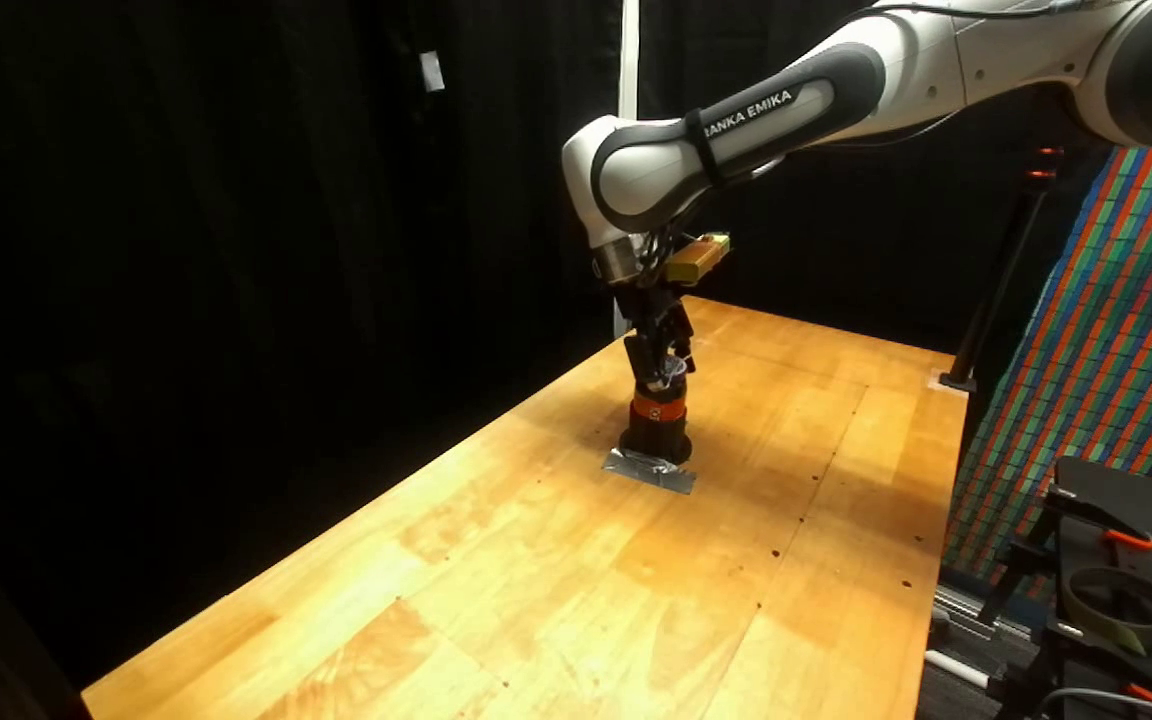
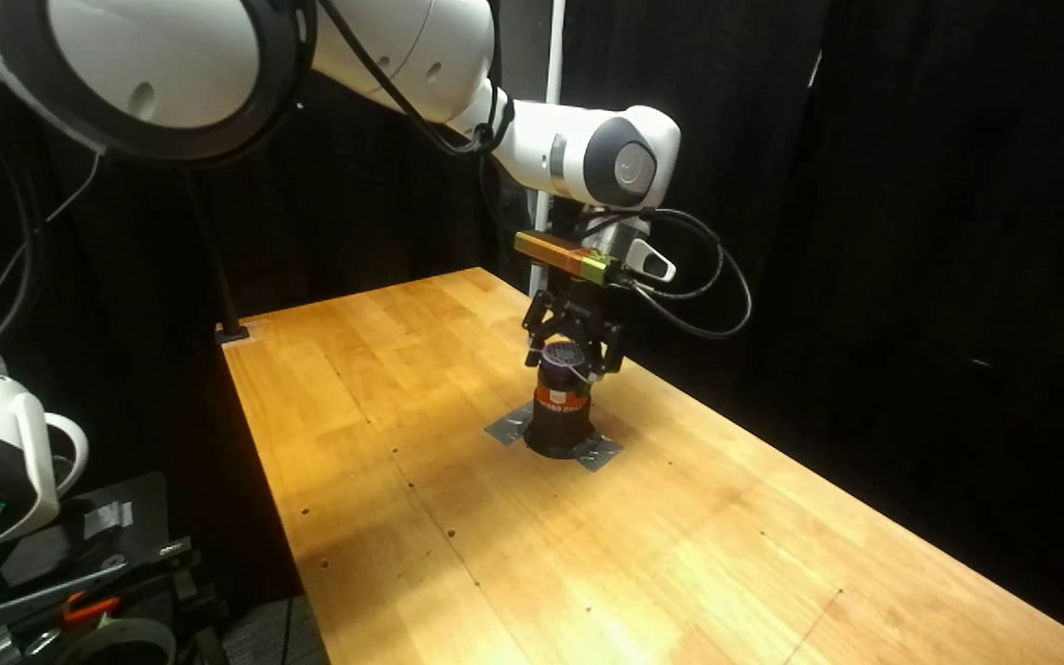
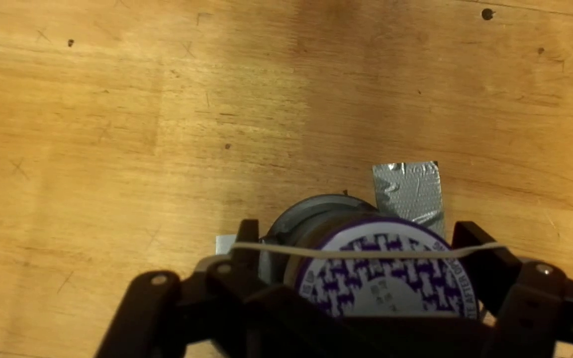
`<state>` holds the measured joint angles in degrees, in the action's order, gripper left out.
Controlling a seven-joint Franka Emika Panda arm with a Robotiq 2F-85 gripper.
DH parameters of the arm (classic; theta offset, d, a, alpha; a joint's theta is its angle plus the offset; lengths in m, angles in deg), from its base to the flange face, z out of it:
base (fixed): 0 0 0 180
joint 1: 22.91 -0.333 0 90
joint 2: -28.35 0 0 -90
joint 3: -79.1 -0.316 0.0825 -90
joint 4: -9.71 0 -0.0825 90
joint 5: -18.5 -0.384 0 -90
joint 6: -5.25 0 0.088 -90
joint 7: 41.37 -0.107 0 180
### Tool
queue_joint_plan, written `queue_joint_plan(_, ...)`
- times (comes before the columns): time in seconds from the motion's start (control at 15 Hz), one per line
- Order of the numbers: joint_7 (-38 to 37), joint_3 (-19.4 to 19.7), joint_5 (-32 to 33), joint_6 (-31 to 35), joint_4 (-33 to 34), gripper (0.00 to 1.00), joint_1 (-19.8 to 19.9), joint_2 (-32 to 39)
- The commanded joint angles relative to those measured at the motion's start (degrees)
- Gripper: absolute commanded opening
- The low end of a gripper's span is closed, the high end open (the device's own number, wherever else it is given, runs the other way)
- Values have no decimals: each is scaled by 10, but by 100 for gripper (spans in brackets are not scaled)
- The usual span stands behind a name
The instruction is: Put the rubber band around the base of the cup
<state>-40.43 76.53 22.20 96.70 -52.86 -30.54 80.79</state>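
1. The cup (image 2: 560,412) stands up straight on the wooden bench (image 1: 536,600), near the middle of the frame in both exterior views.
2. An orange-red stripe (image 1: 658,411) goes around it. Its purple and white top (image 3: 388,278) is low and right of the middle in the wrist view.
3. The jaws are spread apart, one on each side of the cup's top. I cannot tell if they touch it.
4. A pale rubber band (image 3: 356,254) is pulled tight from one jaw to the other. In the wrist view it crosses over the purple and white top.
5. Two bits of silver tape (image 2: 509,426) stick out at the cup's foot.
6. The white arm (image 1: 796,100) is at the upper right in an exterior view.
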Motion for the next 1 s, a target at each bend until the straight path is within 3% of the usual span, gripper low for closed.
queue_joint_plan(0.0,-7,4,9,54,-113,100,0,-72)
queue_joint_plan(0.67,-20,2,10,264,-371,100,3,-217)
queue_joint_plan(0.73,-24,2,9,290,-396,96,2,-230)
queue_joint_plan(0.8,-27,3,11,324,-423,73,1,-244)
queue_joint_plan(0.93,-33,5,19,404,-477,71,-1,-272)
